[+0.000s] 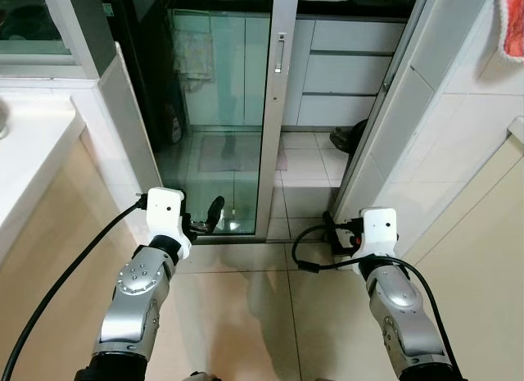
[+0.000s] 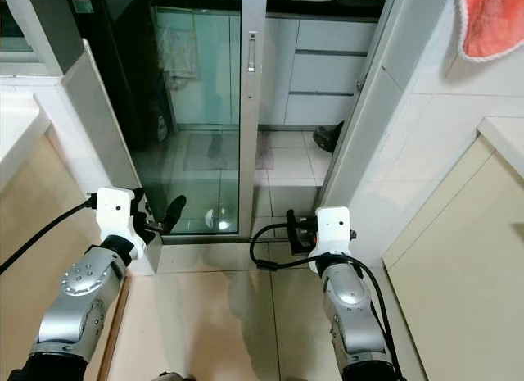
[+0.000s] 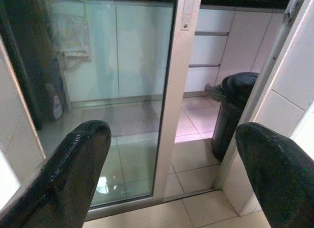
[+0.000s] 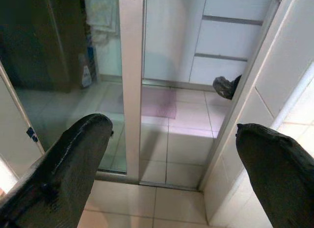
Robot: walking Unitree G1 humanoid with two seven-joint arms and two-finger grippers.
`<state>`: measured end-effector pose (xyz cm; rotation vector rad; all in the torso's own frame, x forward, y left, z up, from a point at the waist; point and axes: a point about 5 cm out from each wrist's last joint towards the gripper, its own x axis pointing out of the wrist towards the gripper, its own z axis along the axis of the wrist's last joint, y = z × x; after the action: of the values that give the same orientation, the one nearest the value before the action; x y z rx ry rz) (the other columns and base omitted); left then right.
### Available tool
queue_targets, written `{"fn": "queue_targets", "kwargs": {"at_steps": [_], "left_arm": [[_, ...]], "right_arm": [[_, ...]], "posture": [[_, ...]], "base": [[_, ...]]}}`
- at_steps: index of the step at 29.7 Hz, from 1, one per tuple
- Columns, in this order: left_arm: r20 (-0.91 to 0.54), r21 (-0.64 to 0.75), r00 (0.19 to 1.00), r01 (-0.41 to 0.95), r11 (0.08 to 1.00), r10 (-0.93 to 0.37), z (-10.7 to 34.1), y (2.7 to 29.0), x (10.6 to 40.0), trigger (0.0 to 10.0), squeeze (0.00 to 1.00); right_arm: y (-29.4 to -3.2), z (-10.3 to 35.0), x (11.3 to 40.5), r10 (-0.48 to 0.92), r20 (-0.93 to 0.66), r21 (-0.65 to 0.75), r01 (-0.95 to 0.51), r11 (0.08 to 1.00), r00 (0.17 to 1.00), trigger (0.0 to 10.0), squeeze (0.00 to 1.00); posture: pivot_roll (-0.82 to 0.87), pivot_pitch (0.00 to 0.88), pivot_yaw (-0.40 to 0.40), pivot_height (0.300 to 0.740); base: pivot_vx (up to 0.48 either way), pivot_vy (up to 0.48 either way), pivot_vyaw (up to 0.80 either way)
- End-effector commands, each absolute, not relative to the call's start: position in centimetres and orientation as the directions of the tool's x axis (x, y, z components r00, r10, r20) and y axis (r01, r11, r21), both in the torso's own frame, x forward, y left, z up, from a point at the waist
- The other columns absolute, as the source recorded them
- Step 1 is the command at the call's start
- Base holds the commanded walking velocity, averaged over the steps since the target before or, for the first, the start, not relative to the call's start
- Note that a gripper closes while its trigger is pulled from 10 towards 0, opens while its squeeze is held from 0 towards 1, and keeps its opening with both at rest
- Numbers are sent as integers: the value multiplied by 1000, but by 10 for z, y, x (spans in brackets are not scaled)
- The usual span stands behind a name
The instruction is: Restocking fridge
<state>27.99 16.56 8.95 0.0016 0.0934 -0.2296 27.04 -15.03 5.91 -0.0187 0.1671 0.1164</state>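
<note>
I stand in front of a sliding glass door point(image 1: 274, 111) with a pale metal frame and a small handle point(image 1: 279, 53). No food or drink items are in my grippers. My left gripper point(image 1: 205, 219) is held low in front of the glass pane, open and empty; its black fingers point(image 3: 73, 169) are spread wide. My right gripper point(image 1: 334, 232) hovers well above the floor by the open gap beside the door, also open and empty, with its fingers point(image 4: 274, 164) apart. A tall dark appliance point(image 1: 135, 61) stands behind the glass on the left.
Beyond the door are white drawers point(image 1: 344, 70), a black bin point(image 3: 235, 110) and a bottle point(image 3: 55, 103) on the tiled floor. A white counter point(image 1: 33, 151) is close on my left. A tiled wall point(image 1: 426, 135) and a red cloth point(image 1: 512, 24) are on my right.
</note>
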Motion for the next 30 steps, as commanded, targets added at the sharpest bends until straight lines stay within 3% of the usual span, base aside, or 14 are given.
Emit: {"fn": "queue_targets", "kwargs": {"at_steps": [1,30], "left_arm": [[-73,3,973,220,976,-219,94,165,282,10000,0],[-56,28,979,197,980,-195,94,159,280,10000,0]], "right_arm": [[-153,61,270,107,-158,-1,-109,994,982,10000,0],[-154,54,275,109,-177,1,-110,994,978,10000,0]], "posture": [[-111,0,-7,727],[-95,0,-11,727]], "base": [[-247,0,0],[-289,0,0]]}}
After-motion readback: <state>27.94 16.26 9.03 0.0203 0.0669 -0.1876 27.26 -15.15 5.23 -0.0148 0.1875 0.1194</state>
